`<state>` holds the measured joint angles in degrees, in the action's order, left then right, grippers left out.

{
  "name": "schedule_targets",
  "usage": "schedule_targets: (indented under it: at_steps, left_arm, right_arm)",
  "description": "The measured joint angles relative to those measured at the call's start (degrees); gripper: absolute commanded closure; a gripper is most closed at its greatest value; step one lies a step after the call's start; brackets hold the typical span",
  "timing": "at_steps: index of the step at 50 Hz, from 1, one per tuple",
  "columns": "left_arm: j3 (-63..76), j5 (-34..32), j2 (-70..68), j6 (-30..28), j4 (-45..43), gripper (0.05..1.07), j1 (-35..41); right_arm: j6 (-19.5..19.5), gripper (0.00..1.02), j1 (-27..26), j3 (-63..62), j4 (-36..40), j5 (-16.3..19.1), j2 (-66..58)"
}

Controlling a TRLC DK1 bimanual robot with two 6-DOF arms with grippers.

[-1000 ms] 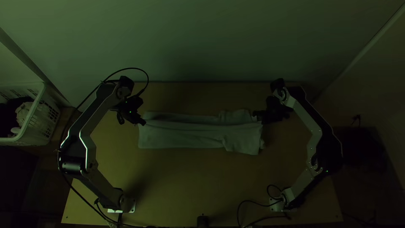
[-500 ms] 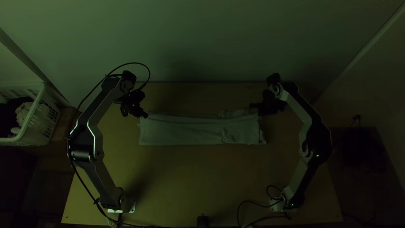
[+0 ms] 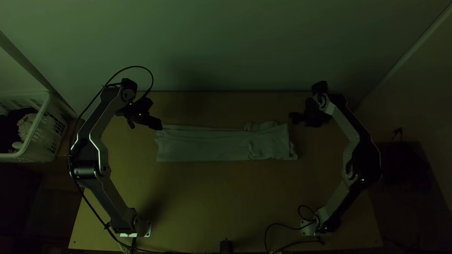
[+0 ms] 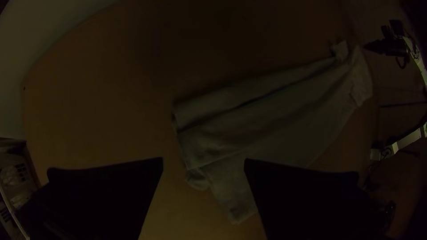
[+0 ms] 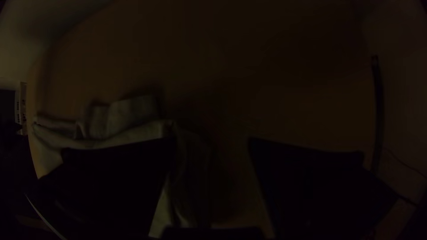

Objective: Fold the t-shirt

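Note:
The pale t-shirt lies folded into a long flat strip across the table, its right end a little rumpled. My left gripper is at the strip's far left corner; in the left wrist view my left gripper stands open above the table, the shirt beyond and partly under one finger. My right gripper is just off the strip's far right corner. The right wrist view has my right gripper open with nothing held, and the shirt's bunched end partly behind one finger.
A white basket with cloth in it stands left of the table. Bare wood of the table lies between the shirt and the arms' bases. Behind the table's far edge rises a pale wall. Cables run by both bases.
The shirt's near edge, lower a second ago, now lies straighter and slightly farther up. Both grippers have moved toward the table's far edge, and since half a second ago moved outward, left gripper leftward, right gripper rightward.

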<state>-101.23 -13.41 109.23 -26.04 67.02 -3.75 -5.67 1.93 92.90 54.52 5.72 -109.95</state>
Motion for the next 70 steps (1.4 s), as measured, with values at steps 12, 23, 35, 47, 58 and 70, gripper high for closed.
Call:
schedule_targets:
  at_steps: [12,23,35,47,58,70]
  left_arm:
    - [2.5,-12.2,-1.6,2.3,-1.0,0.10,-7.6]
    - [13.7,-13.4,-6.6,3.3,-10.8,0.10,-11.5]
    - [26.2,-18.0,-9.0,3.5,-18.3,0.10,-11.8]
    - [28.5,-21.4,-8.3,3.8,-20.6,0.10,-12.5]
    - [29.2,-23.6,-4.7,4.9,-21.8,0.10,-12.4]
    - [29.2,-24.6,-3.8,8.1,-26.2,0.10,-9.1]
  right_arm:
    - [-0.3,0.03,-0.2,-0.4,0.1,0.0,7.0]
    - [-2.4,0.03,-0.3,-0.4,0.1,0.0,12.4]
    - [-3.7,0.03,-0.1,-1.0,0.2,0.0,16.0]
    - [-4.8,0.03,0.6,-3.2,0.3,0.0,19.6]
    - [-5.0,0.03,0.7,-4.8,0.3,0.0,22.4]
    - [-5.2,0.03,0.7,-6.6,0.4,0.0,25.2]
